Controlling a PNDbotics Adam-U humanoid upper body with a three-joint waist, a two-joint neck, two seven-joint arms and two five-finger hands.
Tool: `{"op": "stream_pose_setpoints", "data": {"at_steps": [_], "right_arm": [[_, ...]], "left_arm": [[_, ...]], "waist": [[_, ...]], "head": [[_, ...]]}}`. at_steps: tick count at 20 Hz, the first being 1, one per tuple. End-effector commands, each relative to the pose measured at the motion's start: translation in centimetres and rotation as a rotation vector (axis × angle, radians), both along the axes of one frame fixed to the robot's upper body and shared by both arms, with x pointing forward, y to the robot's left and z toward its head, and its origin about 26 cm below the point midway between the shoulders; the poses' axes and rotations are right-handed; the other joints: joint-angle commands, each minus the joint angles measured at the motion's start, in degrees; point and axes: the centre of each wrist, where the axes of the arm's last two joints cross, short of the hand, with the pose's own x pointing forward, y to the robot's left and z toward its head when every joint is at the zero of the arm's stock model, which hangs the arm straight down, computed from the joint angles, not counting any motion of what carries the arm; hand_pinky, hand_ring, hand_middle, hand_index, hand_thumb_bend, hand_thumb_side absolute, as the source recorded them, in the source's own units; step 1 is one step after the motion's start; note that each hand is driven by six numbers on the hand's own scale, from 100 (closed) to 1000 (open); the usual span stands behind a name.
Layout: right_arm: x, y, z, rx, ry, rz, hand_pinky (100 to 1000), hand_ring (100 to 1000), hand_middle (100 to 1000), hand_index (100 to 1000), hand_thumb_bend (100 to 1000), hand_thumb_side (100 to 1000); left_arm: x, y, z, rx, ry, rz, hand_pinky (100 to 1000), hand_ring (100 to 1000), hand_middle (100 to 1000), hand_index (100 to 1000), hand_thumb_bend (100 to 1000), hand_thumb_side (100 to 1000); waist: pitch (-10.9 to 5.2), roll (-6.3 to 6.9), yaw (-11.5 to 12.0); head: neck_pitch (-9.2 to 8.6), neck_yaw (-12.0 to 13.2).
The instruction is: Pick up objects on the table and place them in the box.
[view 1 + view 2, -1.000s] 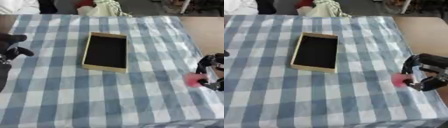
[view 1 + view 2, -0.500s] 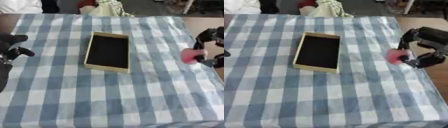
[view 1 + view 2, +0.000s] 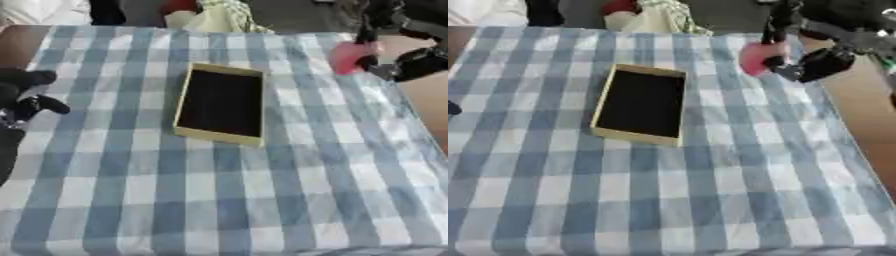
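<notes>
A shallow yellow box [image 3: 221, 104] with a dark inside lies on the blue checked cloth, left of middle. My right hand [image 3: 815, 50] is up at the top right, raised above the cloth, its fingers curled round a small pink object [image 3: 756, 57]. The pink object hangs to the right of the box and beyond its far end. At the left edge my left hand [image 3: 22, 97] is held raised above the table, fingers curled and holding nothing.
The checked cloth [image 3: 262, 190] covers the table; bare brown tabletop [image 3: 859, 115] shows along the right. Beyond the far edge lie a pale bundle of cloth [image 3: 214, 17] and a red thing [image 3: 623, 5].
My right hand has lifted the pink object from the right edge of the cloth and carried it up and leftward toward the box. The view has shifted a little; the left hand has stayed put.
</notes>
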Motion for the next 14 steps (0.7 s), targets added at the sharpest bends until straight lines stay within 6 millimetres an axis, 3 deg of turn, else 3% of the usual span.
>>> {"op": "stream_pose_setpoints", "data": {"at_steps": [1,8,14], "right_arm": [[1.5,1.7,1.0,-0.038,-0.051,0.000,844,537,450,544,100,100],[5.5,6.2,0.3,-0.017,-0.082,-0.012,833,518,441,526,100,100],[7.6,9.5,-1.7,-0.013,-0.060,0.003,817,508,432,522,100,100]], "left_arm": [[-0.1,-0.3,0.8,0.000,-0.028,-0.019,674,856,723,733,100,601],[0.0,-0.6,1.0,-0.016,-0.031,-0.035,674,855,723,733,100,601],[0.1,-0.9,1.1,-0.029,-0.031,-0.049,673,854,721,732,100,602]], "waist": [[-0.58,0.26,0.2],[-0.45,0.76,1.4],[-0.29,1.09,2.0]], "head": [[-0.32,-0.7],[-0.42,-1.9],[-0.46,-2.8]]}}
